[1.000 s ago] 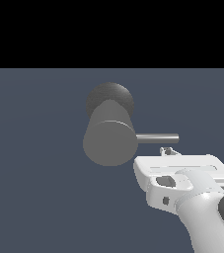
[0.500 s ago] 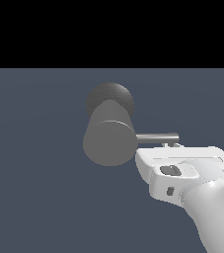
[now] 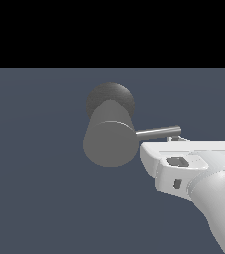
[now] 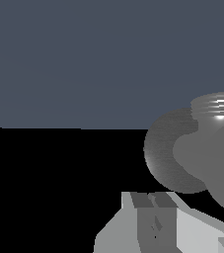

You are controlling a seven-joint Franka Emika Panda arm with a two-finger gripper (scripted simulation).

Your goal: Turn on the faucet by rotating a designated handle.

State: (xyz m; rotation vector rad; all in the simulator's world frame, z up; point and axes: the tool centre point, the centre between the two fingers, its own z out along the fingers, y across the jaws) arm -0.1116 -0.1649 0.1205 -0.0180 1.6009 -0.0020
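Note:
The faucet [image 3: 109,144] is a fat matte grey cylinder with a flat round face, joined to a darker dome [image 3: 110,100] behind it. The handle [image 3: 157,132], a thin grey rod, sticks out from the body toward the exterior view's right. My gripper [image 3: 174,139] sits just under the rod's outer end, mostly hidden behind the white hand [image 3: 183,163]. In the wrist view the fingers [image 4: 148,222] stand together with no gap, and the dome [image 4: 165,158] and the cylinder [image 4: 217,153] are close ahead. The gripper holds nothing.
A flat dark blue-grey floor [image 3: 34,198] lies around the faucet, with a black background above it. My white arm [image 3: 218,208] comes in from the exterior view's lower right.
My hand has moved up and slightly toward the exterior view's right, close under the handle. The rod's outer end has risen a little.

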